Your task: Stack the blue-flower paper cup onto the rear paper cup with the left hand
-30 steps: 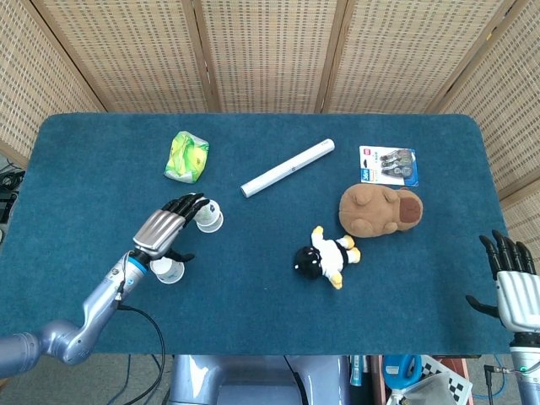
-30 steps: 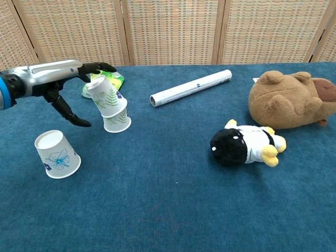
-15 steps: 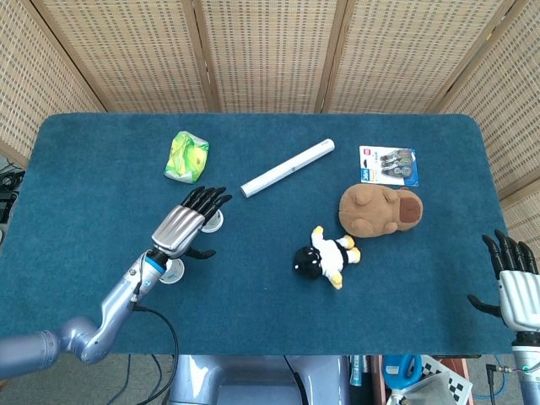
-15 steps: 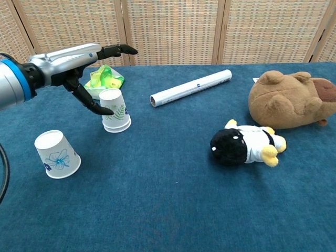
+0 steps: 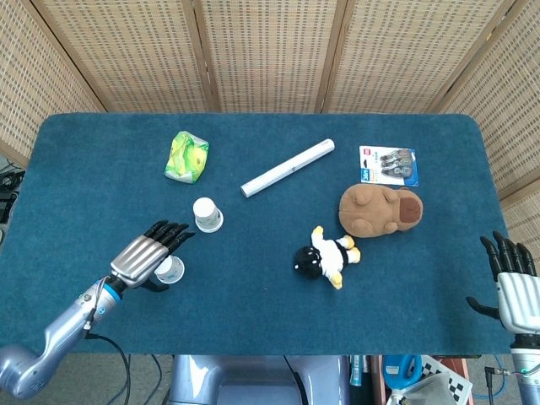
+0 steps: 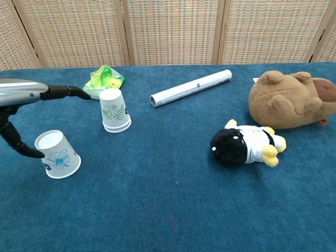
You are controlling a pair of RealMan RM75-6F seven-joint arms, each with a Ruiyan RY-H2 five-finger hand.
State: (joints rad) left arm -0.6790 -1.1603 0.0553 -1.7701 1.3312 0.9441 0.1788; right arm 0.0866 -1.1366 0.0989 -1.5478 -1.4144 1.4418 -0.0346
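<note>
Since the earlier frames the left robot hand point(image 5: 148, 254) had drawn back from the rear paper cup point(image 5: 207, 214) toward the near-left of the worktop point(image 5: 270, 295), leaving that green-leaf cup standing upside down over another cup. The left robot hand now hovered with its fingers point(image 6: 65, 92) spread apart above the blue-flower paper cup point(image 6: 56, 155), its thumb just beside the cup's left wall, holding nothing. That cup stood upside down and slightly tilted, in front of and to the left of the rear paper cup, the two well apart. The right robot hand point(image 5: 515, 285) waited at the near-right edge, fingers apart and empty. Behind the cups lay a green packet point(image 5: 186, 156) and a white tube point(image 5: 288, 168); further right lay a penguin toy point(image 5: 326, 256) and a brown plush point(image 5: 380, 209).
</note>
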